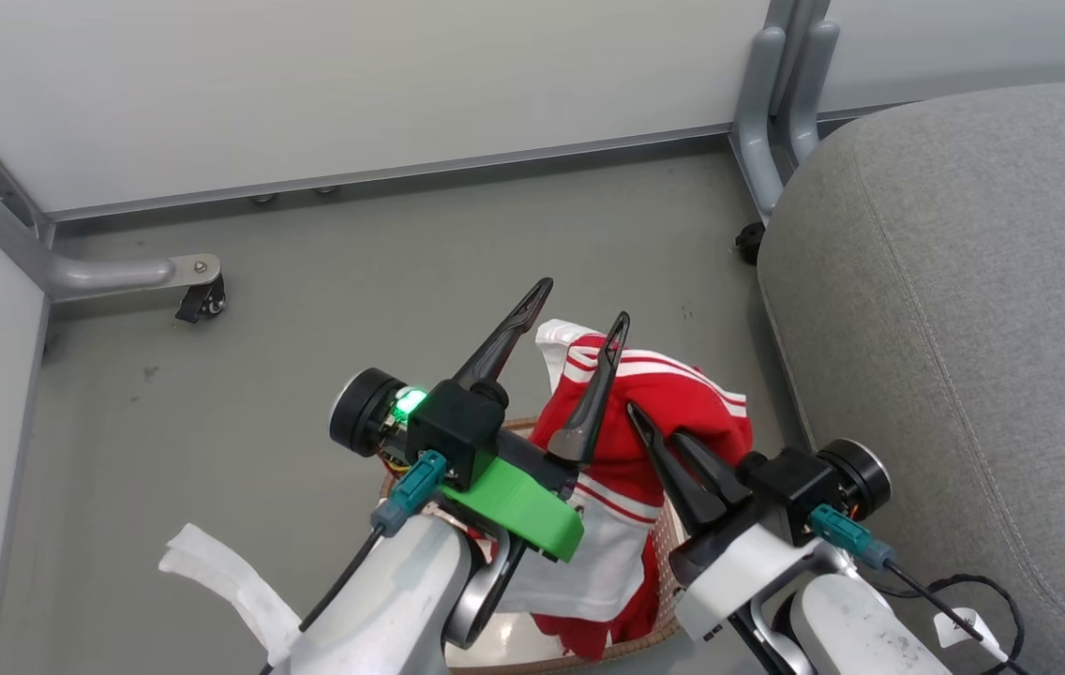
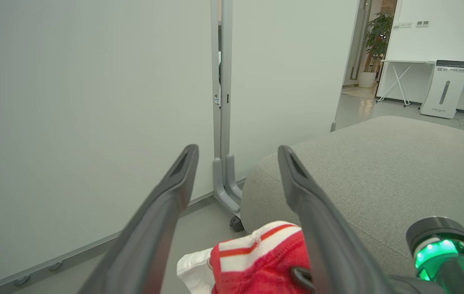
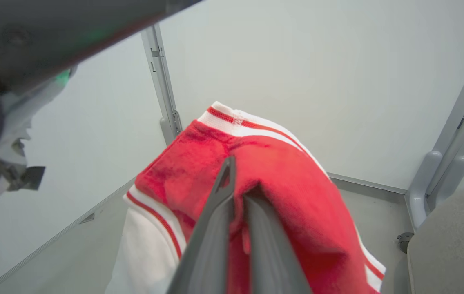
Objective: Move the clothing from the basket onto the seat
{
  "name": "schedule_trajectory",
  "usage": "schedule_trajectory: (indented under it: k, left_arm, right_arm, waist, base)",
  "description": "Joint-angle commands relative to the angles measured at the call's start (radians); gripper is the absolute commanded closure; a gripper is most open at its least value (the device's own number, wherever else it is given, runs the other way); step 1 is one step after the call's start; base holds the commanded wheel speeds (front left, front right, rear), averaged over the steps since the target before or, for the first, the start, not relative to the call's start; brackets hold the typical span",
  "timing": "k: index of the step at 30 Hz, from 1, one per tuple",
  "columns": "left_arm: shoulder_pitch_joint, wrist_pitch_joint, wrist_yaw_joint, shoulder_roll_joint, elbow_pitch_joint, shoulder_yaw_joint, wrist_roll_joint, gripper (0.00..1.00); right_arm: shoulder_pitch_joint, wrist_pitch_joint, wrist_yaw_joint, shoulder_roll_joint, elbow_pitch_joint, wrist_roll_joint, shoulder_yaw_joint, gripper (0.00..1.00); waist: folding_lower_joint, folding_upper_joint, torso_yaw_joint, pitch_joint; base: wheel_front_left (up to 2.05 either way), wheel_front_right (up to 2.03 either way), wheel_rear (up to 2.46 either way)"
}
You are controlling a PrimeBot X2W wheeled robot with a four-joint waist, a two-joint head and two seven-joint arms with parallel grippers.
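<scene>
The red clothing (image 1: 682, 408) with white stripes hangs lifted above the basket (image 1: 647, 641), whose brown rim shows low in the head view between my two arms. My right gripper (image 1: 634, 412) is shut on the clothing, and the right wrist view shows red fabric (image 3: 293, 175) bunched between its closed fingers (image 3: 242, 183). Just left of it my left gripper (image 1: 581, 305) stands open, one finger lying against the garment and nothing between the two. In the left wrist view the gripper (image 2: 238, 149) points over the clothing (image 2: 256, 261) toward the grey seat (image 2: 379, 171). The seat (image 1: 964, 309) lies right of the basket.
Pale partition walls (image 1: 354, 84) close in the far side and the left, with grey caster feet (image 1: 200, 291) and a post base (image 1: 772, 112) on the grey floor. A white strap (image 1: 223, 577) hangs from my left arm. An air purifier (image 2: 446, 87) stands far beyond the seat.
</scene>
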Motion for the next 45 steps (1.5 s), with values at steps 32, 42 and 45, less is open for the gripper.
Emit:
schedule_trajectory:
  k: [32, 42, 45]
  left_arm:
    - [0.228, 0.0, -0.097, 0.081, -0.127, 0.195, 0.181, 0.0]
    - [0.195, 0.0, -0.119, 0.126, -0.115, 0.207, 0.227, 0.0]
    - [0.181, 0.0, -0.124, 0.138, -0.11, 0.198, 0.234, 0.0]
  right_arm:
    - [0.108, -0.002, -0.001, 0.003, -0.329, -0.087, -0.223, 1.0]
    - [0.143, -0.002, -0.001, 0.005, -0.385, -0.028, -0.254, 1.0]
    - [0.15, -0.002, -0.001, 0.005, -0.399, -0.006, -0.271, 1.0]
  waist:
    - [0.0, 0.0065, -0.373, 0.139]
    - [0.0, 0.0065, -0.546, 0.22]
    - [0.0, 0.0065, -0.577, 0.245]
  base:
    - [0.0, 0.0, 0.0]
    - [0.0, 0.0, 0.0]
    - [0.0, 0.0, 0.0]
